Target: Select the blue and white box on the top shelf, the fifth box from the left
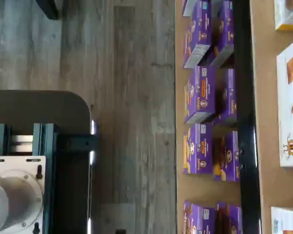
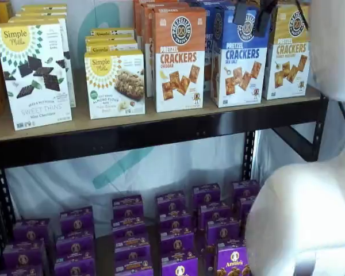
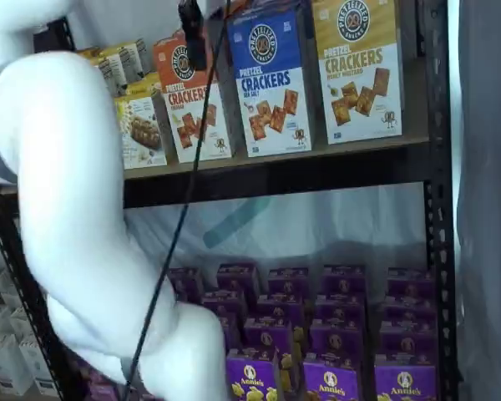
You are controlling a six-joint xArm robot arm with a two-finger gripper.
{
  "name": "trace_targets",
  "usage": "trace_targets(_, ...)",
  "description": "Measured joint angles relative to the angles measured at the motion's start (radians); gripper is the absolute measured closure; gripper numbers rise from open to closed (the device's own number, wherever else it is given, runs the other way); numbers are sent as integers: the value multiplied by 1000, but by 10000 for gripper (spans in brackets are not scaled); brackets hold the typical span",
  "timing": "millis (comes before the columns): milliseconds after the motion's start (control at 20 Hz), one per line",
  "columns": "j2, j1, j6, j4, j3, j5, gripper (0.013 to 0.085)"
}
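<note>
Blue over white, the box (image 2: pixel 239 57) stood upright on the top shelf (image 2: pixel 161 133) with its long axis vertical and its printed face turned out to the front; the orange cheddar box (image 2: pixel 179 59) was just beside it on 1 side and the yellow box (image 2: pixel 287 52) just beside it on the other; more boxes of its kind seemed to stand behind it, though the row was hard to follow. In both shelf views the gripper (image 2: pixel 252 17) hung from the upper edge in front of the blue half in one and the orange cheddar box in the other, near the round logo, with a cable (image 3: pixel 184 209) trailing down; only dark finger shapes showed, so whether the jaws were spread or pressed together could not be told. The step looked like the approach, with no grasp made yet. To do it well, the fingers would likely need to be spread wider than the narrow sides of the box, centred on it, and pushed in level so that neither finger nudged the 2 neighbours; a grip across the upper half would probably let it slide out without tipping. The wrist view showed purple boxes (image 1: pixel 200 95) on the lower level and grey floor.
</note>
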Motion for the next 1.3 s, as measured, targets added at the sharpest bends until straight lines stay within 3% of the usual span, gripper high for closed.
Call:
trace_targets(150, 6, 4, -7, -22, 7, 30, 130)
trace_targets(300, -18, -16, -22, -6, 49, 5, 130)
trace_targets(550, -70, -83, -47, 95, 117, -92, 130)
trace_targets(1000, -124, -159, -63, 248, 182, -289, 130)
trace_targets(1300, -80, -180, -69, 285, 136, -321, 130)
